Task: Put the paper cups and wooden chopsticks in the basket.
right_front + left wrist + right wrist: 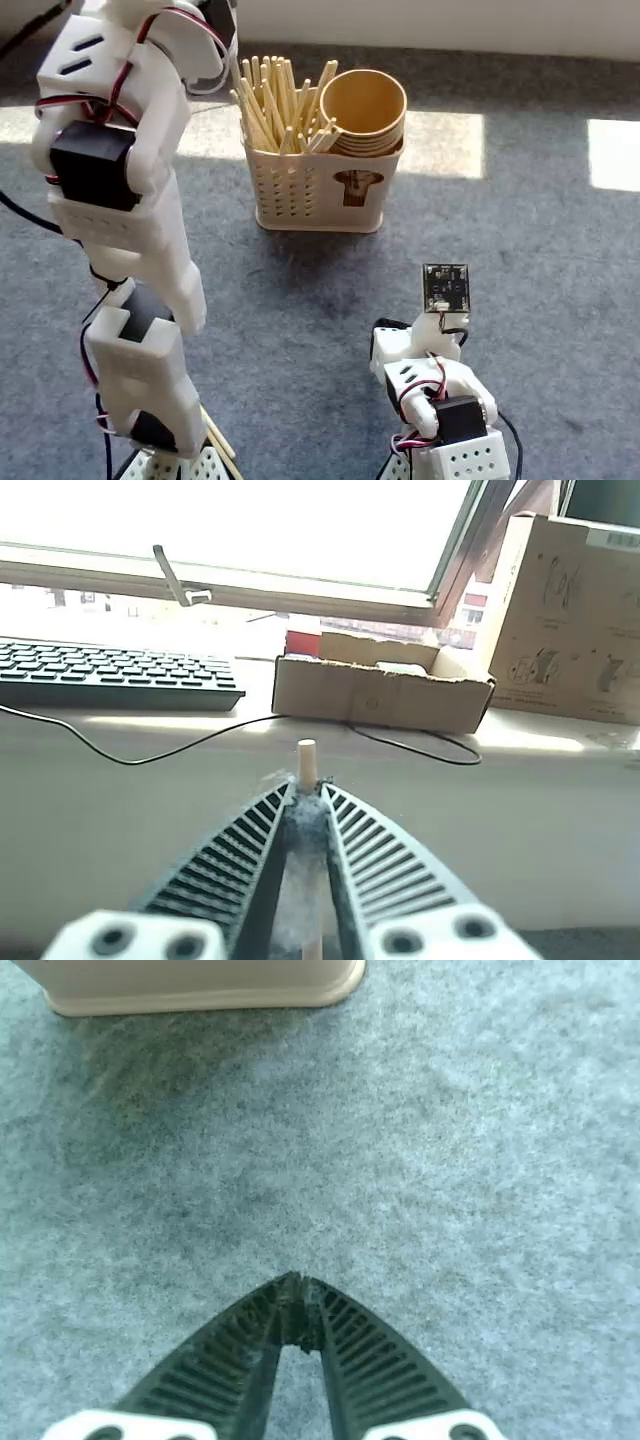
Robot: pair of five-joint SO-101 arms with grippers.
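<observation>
Ribbed left gripper [305, 786] pinches round wooden chopstick [306, 758]; basket [295, 195] walls slotted.

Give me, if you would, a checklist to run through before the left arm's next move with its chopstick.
1. Grip: left gripper shut on a chopstick: ok.
2. Left gripper positioned over the basket: cannot tell.
3. Basket upright, paper cups inside: ok.
4. Right gripper out of the way, shut and empty over the carpet, short of the basket: ok.
5. All chopsticks in: not ok, loose chopsticks lie by the left arm.
</observation>
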